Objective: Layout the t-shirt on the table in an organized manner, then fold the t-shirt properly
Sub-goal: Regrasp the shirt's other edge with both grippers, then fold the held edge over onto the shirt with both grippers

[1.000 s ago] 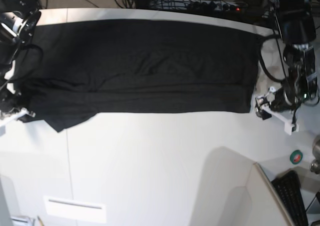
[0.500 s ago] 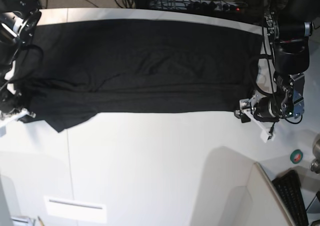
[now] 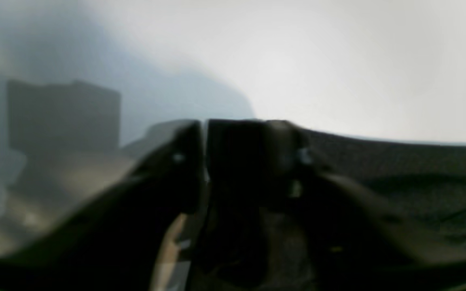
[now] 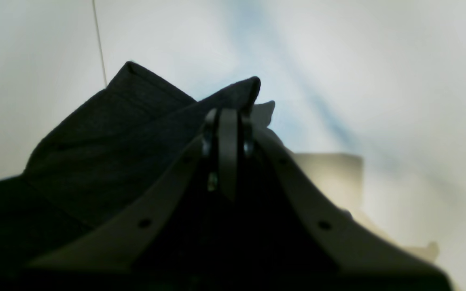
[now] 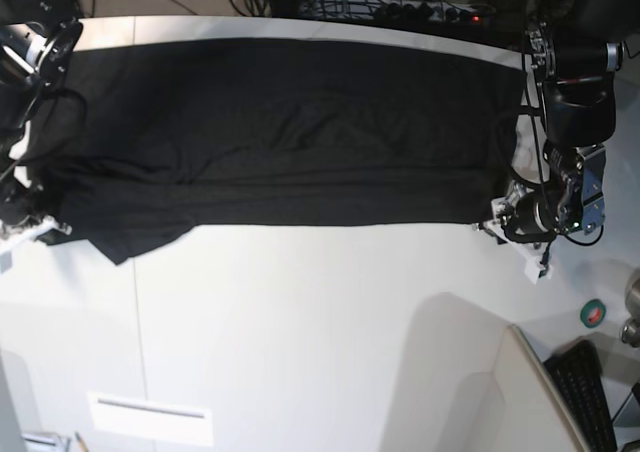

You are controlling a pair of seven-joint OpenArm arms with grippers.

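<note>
The black t-shirt [image 5: 280, 132] lies spread flat across the far half of the white table [image 5: 300, 322], print not showing. My left gripper [image 5: 494, 222] is at the shirt's near right corner. In the blurred left wrist view its jaws [image 3: 205, 161] stand partly open, with black fabric [image 3: 419, 182] meeting the right finger. My right gripper [image 5: 45, 229] is at the shirt's near left end by the sleeve. In the right wrist view it [image 4: 229, 117] is shut on a fold of the fabric [image 4: 115, 133], held a little above the table [image 4: 378, 81].
A green tape roll [image 5: 594, 314] and a keyboard [image 5: 585, 392] sit at the right front. A white board [image 5: 470, 372] stands at the front right. Cables [image 5: 400, 2] lie behind the table's far edge. A dark seam [image 5: 135, 312] crosses the tabletop.
My left gripper has moved left from beside the shirt onto its near right corner. The shirt and the right arm have not visibly moved.
</note>
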